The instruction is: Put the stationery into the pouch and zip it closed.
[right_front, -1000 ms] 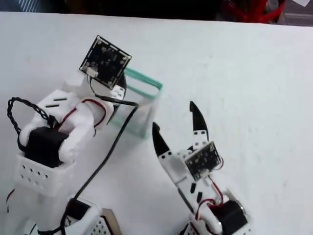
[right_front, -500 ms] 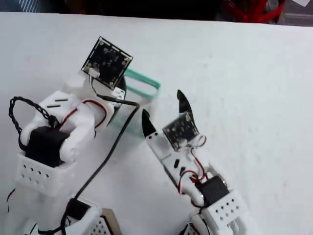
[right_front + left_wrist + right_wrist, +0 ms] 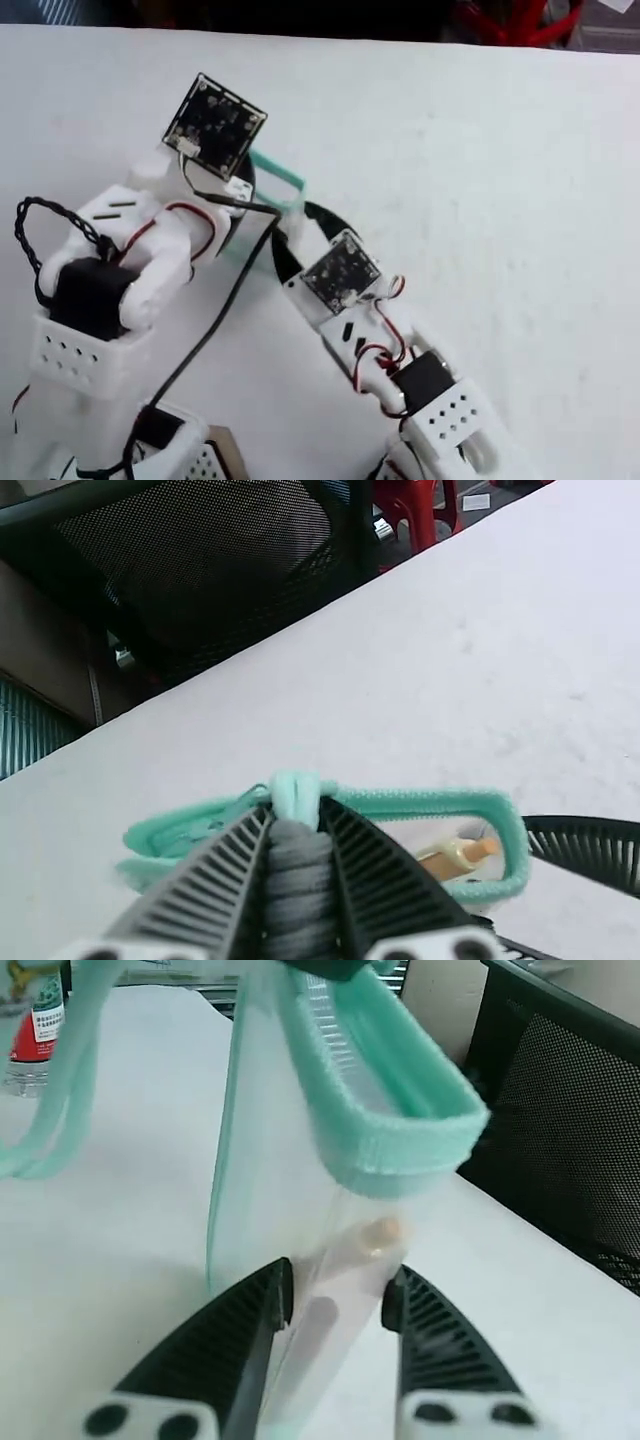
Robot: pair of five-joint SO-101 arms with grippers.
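Surface: one white bench (image 3: 520,150), matte, carrying both arms and the task's things.

Room: one black mesh chair (image 3: 200,560) beyond the bench's far edge, red seating (image 3: 415,510) next to it. One bottle with a red label (image 3: 40,1035) stands on the bench, well apart from the pouch.

Arms: two, white, side by side, each with one bare camera board, the left arm's (image 3: 215,125) and the right arm's (image 3: 342,272).

Pouch (image 3: 420,802): one, clear-walled with a teal zip rim, held upright between the two hands with its mouth open.

Stationery: one piece counted, a pale stick with an orange tip (image 3: 458,855), inside the pouch. Any others cannot be made out.

Left hand (image 3: 296,815): one, its fingers together, clamped on the teal tab at the pouch's rim.

Right hand (image 3: 338,1280): one, its fingers apart, one on each side of the pouch's clear lower end. Whether they press the wall cannot be told.
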